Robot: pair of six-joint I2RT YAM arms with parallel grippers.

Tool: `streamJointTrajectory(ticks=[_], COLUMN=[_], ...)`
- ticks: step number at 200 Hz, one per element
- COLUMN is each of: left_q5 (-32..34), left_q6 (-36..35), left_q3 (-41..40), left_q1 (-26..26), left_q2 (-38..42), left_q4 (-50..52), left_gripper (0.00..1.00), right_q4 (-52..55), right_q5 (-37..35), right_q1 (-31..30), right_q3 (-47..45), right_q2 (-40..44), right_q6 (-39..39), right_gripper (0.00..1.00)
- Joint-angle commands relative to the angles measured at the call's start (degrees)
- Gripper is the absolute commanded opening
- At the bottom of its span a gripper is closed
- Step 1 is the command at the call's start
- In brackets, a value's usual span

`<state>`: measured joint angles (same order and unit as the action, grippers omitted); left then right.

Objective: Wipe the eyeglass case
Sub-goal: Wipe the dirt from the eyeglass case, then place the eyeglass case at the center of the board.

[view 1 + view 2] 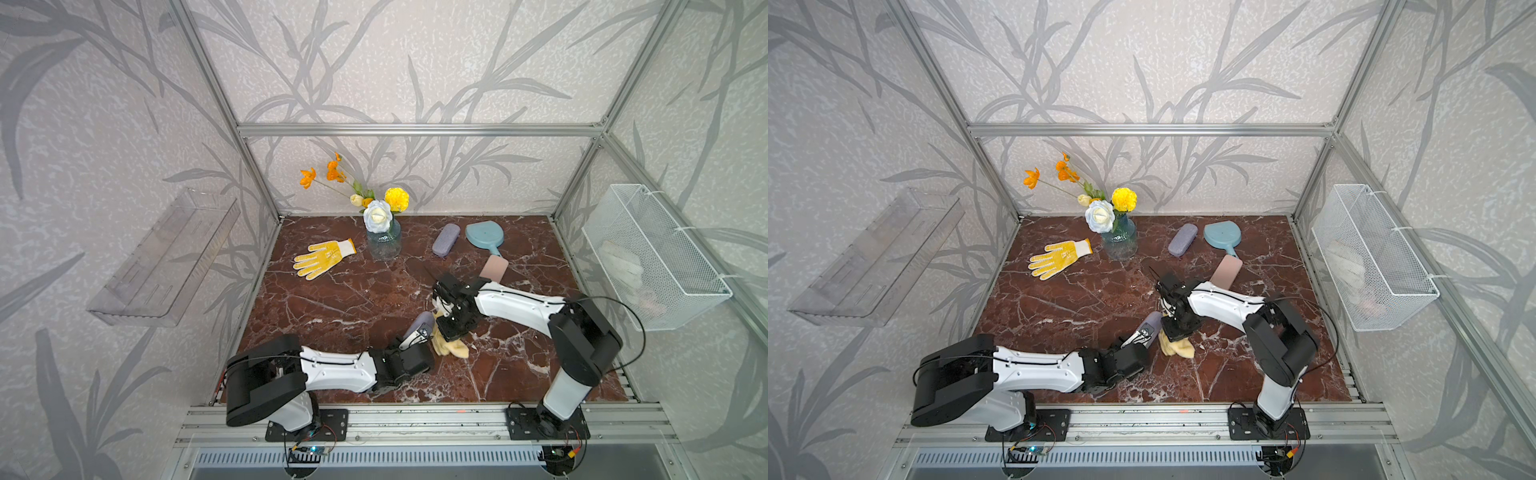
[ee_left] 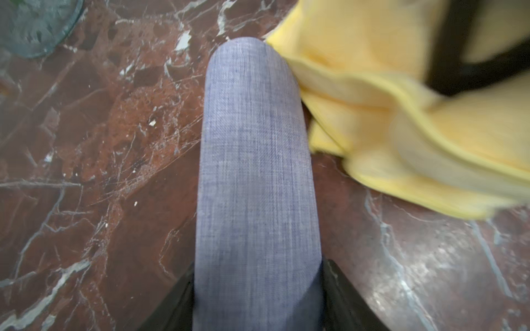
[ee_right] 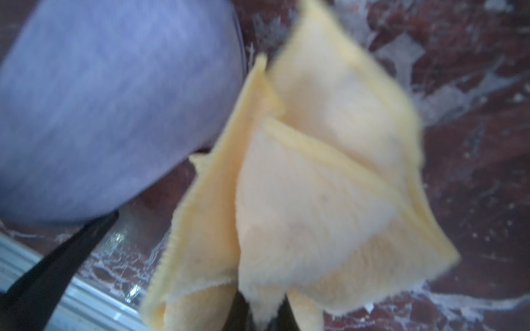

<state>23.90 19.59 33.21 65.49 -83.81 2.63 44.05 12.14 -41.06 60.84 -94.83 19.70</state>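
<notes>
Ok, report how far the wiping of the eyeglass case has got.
Done: the left gripper is shut on one end of the eyeglass case, and the right gripper is shut on the yellow cloth. In hand: the cloth meets the case's side near its free end. Left: the rest of the wiping; the fabric shows no sign of how much has been covered.

The cloth lies right of the front case; glove, vase, mirror behind.
</notes>
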Motion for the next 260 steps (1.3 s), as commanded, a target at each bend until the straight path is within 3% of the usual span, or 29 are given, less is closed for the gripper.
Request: streamJointTrajectory(ticks=[1, 25, 63, 103, 132, 193, 228, 260], left_q5=[-6.0, -7.1, -9.4, -14.6, -16.3, -15.8, -15.0, -15.8], left_q6=[2.5, 5.3, 11.3, 11.6, 11.9, 15.6, 15.5, 15.6], left_q3=[-0.2, 2.8, 4.9, 5.9, 7.4, 7.2, 7.6, 7.3], left_q1=[-2.8, -5.6, -10.1, -15.7, -20.5, -25.7, -28.5, -29.8], left_q2=[2.3, 3.3, 4.8, 7.2, 7.2, 8.6, 6.1, 3.4], left_q4=[2.5, 8.3, 15.1, 19.2, 24.2, 29.3, 32.7, 33.2], left_gripper=[0.16, 0.18, 0.21, 0.30, 0.31, 0.36, 0.37, 0.39], right_q4=[1.8, 0.4, -8.9, -12.2, -14.5, -13.2, -15.5, -19.3], right_q5=[4.0, 3.5, 5.7, 3.7, 5.0, 8.3, 8.2, 2.6], right_q1=[2.9, 6.5, 6.2, -0.5, -3.9, -10.9, -13.3, -11.2], right_q3=[-1.6, -3.6, -3.0, 5.6, 10.9, 24.2, 23.7, 15.0], right_q2=[5.2, 7.1, 3.6, -7.6, -14.2, -24.8, -25.2, -18.7], right_q6=[2.0, 5.8, 14.4, 18.0, 20.5, 21.9, 25.6, 29.5], right_gripper=[0.00, 0.00, 0.00, 0.00, 0.00, 0.00, 0.00, 0.00])
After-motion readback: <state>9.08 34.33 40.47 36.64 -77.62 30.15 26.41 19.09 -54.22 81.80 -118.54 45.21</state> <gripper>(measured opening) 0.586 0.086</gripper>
